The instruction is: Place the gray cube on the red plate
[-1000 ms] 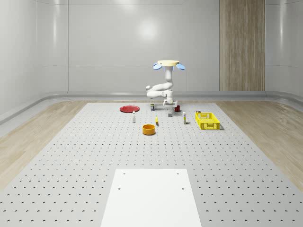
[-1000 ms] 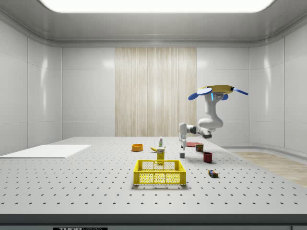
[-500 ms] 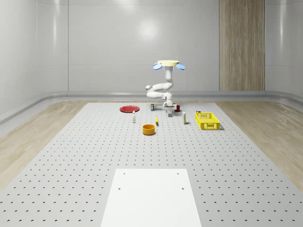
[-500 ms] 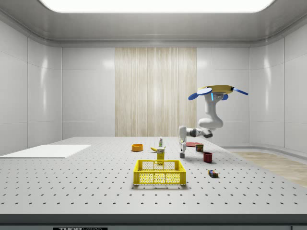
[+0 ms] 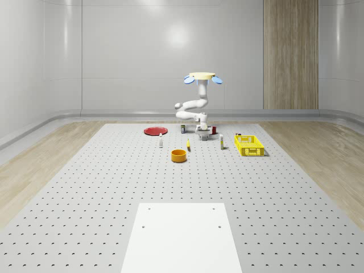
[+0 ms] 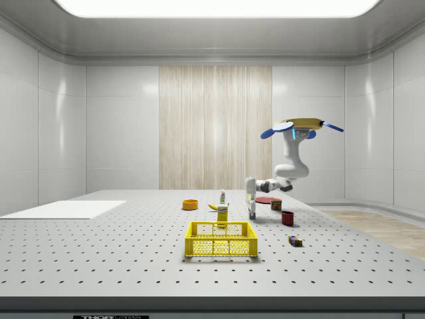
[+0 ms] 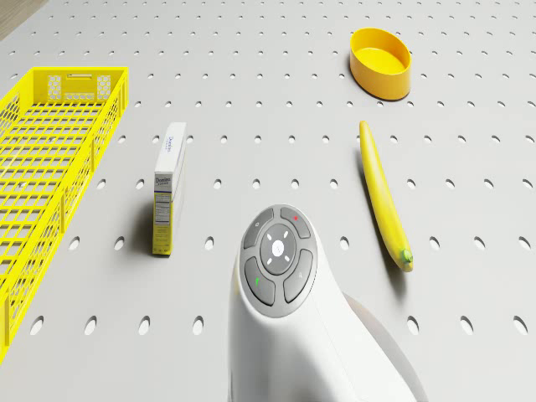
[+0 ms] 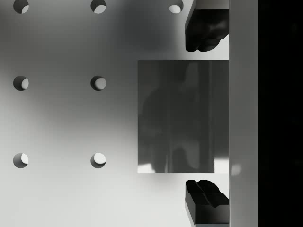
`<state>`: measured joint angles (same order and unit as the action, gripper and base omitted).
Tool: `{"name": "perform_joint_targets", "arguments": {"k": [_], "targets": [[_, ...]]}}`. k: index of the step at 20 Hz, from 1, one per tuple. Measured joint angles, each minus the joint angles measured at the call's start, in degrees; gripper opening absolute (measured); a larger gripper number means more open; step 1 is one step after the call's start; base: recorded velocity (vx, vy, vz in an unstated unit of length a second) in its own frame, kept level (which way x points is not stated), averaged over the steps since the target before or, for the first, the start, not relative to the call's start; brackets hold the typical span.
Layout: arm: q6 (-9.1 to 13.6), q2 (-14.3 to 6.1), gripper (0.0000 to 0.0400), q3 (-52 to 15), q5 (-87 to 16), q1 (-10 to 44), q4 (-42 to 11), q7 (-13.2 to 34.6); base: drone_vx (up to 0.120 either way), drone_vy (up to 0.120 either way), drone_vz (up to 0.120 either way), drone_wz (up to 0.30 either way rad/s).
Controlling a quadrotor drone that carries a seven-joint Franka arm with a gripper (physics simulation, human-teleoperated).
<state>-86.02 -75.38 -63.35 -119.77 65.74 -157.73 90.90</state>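
The gray cube (image 8: pixel 182 116) rests on the perforated table, square-on in the wrist view. My gripper (image 8: pixel 206 116) is open and low over it, one dark fingertip (image 8: pixel 206 30) on each of two opposite sides, with a narrow gap between each fingertip and the cube. In the side view the gripper (image 6: pixel 252 212) hangs straight down at table level over the cube (image 6: pixel 252 216). The drone (image 5: pixel 203 77) hovers above the far part of the table, its arm bent down to the gripper (image 5: pixel 202 135). The red plate (image 5: pixel 154 131) lies flat toward the whole-scene view's left of the gripper.
A yellow basket (image 5: pixel 249 145) stands to the whole-scene view's right, an orange bowl (image 5: pixel 179 155) nearer the front. A banana (image 7: pixel 383 197) and a small upright box (image 7: pixel 169 186) lie close by. A red mug (image 6: pixel 287 217) stands near the cube. A white mat (image 5: pixel 182 236) covers the front.
The arm has lowered the gripper from a little above the cube down to table level around it. The drone has kept its place.
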Motion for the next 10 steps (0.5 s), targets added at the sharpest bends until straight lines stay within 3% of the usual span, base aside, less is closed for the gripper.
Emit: {"name": "perform_joint_targets", "arguments": {"k": [4,10], "targets": [[-0.50,-0.27,0.0305,0.15,-0.07,0.43,0.39,0.12,0.000,0.000,0.000,0.000],[-1.04,-0.73,0.0262,0.15,0.08,0.82,0.62,0.33,0.000,0.000,0.000,0.000]]}}
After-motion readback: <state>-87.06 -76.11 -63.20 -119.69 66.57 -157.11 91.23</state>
